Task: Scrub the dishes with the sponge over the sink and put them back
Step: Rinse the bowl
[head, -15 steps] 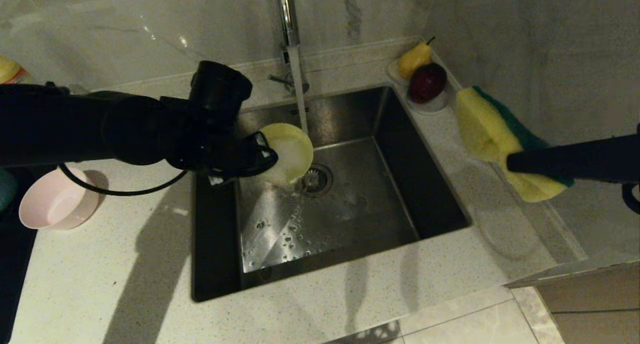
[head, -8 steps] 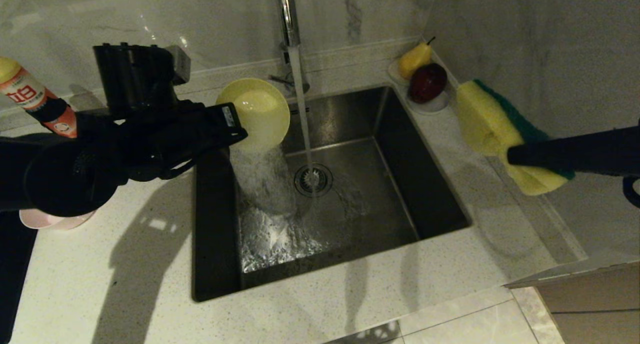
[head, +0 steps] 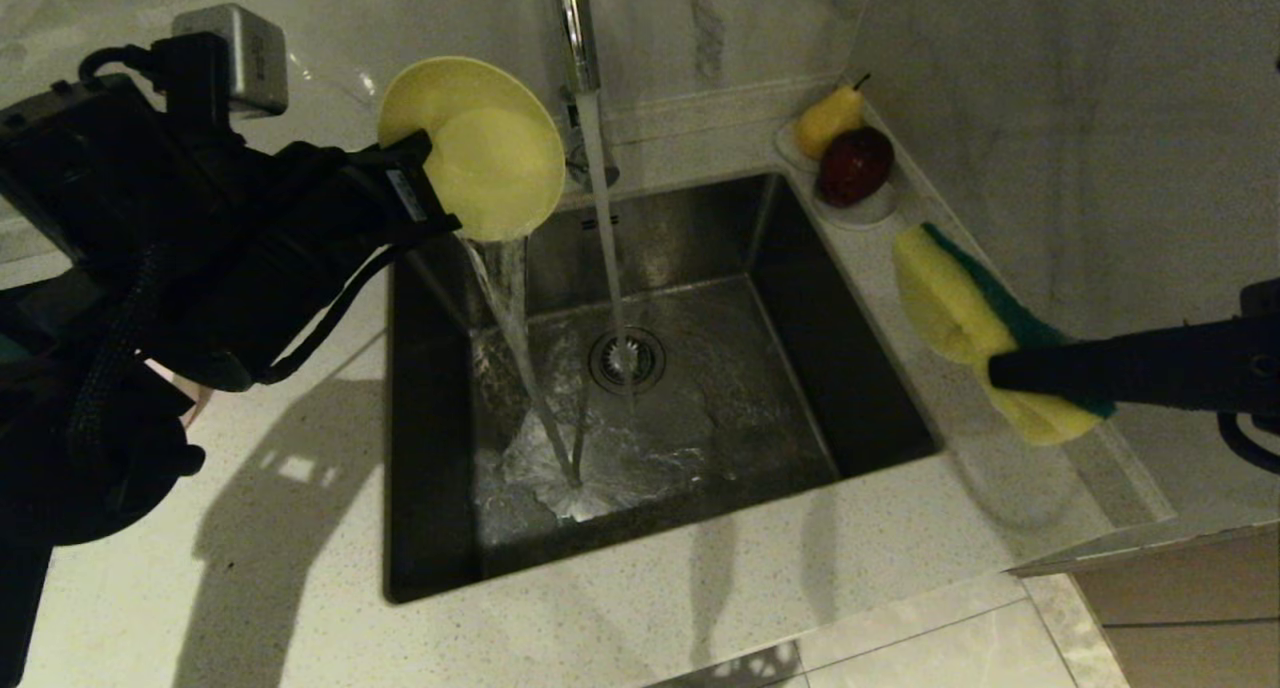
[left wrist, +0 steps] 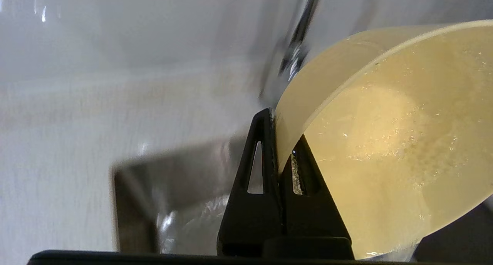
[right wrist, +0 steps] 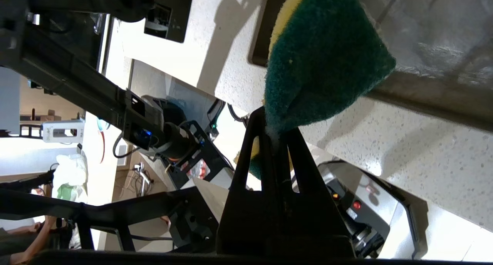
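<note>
My left gripper (head: 425, 186) is shut on the rim of the yellow bowl (head: 470, 148), high over the sink's (head: 860, 368) back left corner. The bowl is tipped on edge and water pours from it into the basin. In the left wrist view the fingertips (left wrist: 262, 141) pinch the bowl's (left wrist: 385, 141) wall. My right gripper (head: 1000, 373) is shut on the sponge (head: 950, 308), held over the counter right of the sink. The sponge's green face (right wrist: 323, 61) shows in the right wrist view, with that gripper (right wrist: 273, 126) clamped on its edge. A sliver of the pink bowl (head: 197, 400) shows behind my left arm.
The chrome tap (head: 572, 18) runs a thin stream onto the drain strainer (head: 625, 360). A small white dish (head: 868, 208) with a pear and a dark red fruit stands at the sink's back right corner. A wall rises close on the right.
My left gripper has lifted the yellow bowl up and to the left, out from under the tap stream, and tipped it so water spills out. The sponge sits slightly lower.
</note>
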### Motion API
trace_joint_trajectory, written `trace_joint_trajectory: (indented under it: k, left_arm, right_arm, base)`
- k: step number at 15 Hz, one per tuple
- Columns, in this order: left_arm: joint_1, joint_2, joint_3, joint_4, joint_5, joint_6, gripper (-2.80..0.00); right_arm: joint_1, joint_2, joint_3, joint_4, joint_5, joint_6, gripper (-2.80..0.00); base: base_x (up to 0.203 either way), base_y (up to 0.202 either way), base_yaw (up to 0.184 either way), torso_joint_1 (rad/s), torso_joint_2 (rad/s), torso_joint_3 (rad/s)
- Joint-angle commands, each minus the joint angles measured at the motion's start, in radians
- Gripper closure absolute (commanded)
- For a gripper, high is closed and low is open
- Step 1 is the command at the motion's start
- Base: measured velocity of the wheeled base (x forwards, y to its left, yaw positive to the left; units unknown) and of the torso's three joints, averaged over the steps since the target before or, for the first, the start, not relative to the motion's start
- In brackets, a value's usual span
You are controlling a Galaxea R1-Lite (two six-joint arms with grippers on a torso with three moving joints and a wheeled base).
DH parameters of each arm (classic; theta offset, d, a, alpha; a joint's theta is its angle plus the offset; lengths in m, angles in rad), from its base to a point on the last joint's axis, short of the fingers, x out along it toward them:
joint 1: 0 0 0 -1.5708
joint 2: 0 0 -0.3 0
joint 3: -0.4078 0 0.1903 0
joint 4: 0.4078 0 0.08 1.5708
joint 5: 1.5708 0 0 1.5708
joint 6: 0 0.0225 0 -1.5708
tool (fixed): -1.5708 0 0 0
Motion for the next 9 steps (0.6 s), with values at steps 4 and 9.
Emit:
trace_joint_trajectory:
  k: [4,9]
  left_arm:
    - [0.008,-0.068,0.107,-0.215,-0.062,0.056,0.0]
    - [0.007,-0.108,0.144,-0.274,-0.116,0.096,0.0]
  right_arm:
    - [0.0,0.012,0.027,-0.051,0.004,0.004,0.0]
    - [0.0,0.017,0.05,-0.054,0.003,0.003,0.0]
  base:
    - [0.0,0.0,0.0,0.0,0.0,0.0]
    - [0.0,0.0,0.0,0.0,0.0,0.0]
